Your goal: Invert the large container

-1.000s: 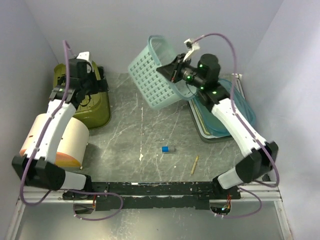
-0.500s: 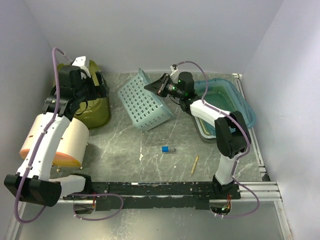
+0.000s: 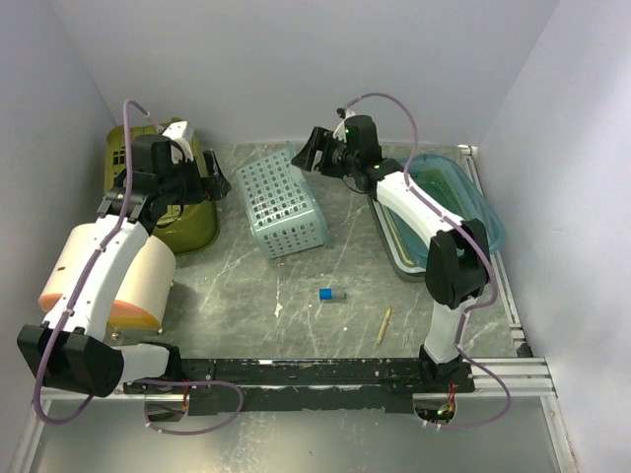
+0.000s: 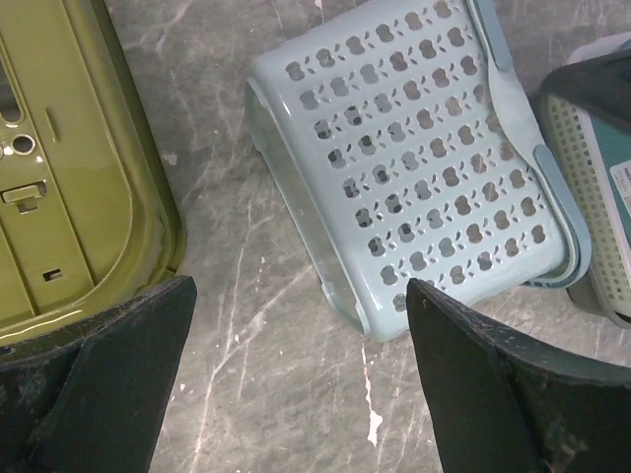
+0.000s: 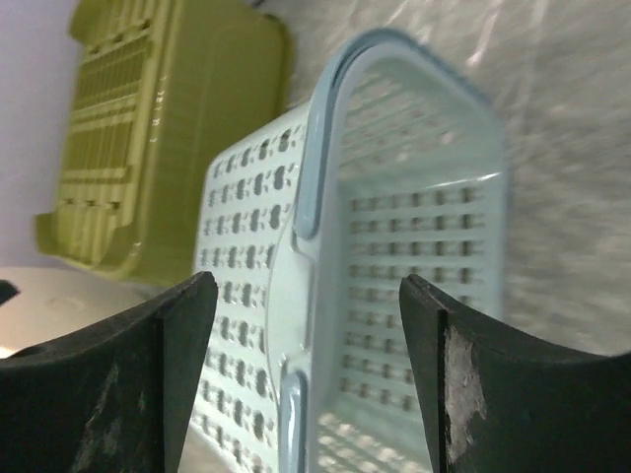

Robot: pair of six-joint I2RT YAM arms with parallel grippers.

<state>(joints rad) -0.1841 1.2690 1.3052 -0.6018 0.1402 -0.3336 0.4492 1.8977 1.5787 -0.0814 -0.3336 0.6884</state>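
The large container, a pale blue perforated basket, lies on its side on the grey table, left of centre at the back. Its open mouth faces my right gripper, which hangs just behind it. The right wrist view looks into the basket past its rim. My right gripper is open, its fingers apart from the rim and holding nothing. My left gripper is wide open beside the basket's left end. In the left wrist view the basket's holed wall faces up beyond my left gripper, which is over bare table.
An olive-green container stands at the back left, close to my left gripper. A teal tray under a clear lid sits on the right. A small blue block and a wooden stick lie near the front. A beige and orange cylinder is at the left.
A second ago my right gripper held the basket tilted in the air. It came down to the table, the gripper opened and let go, and the basket now rests on its side.
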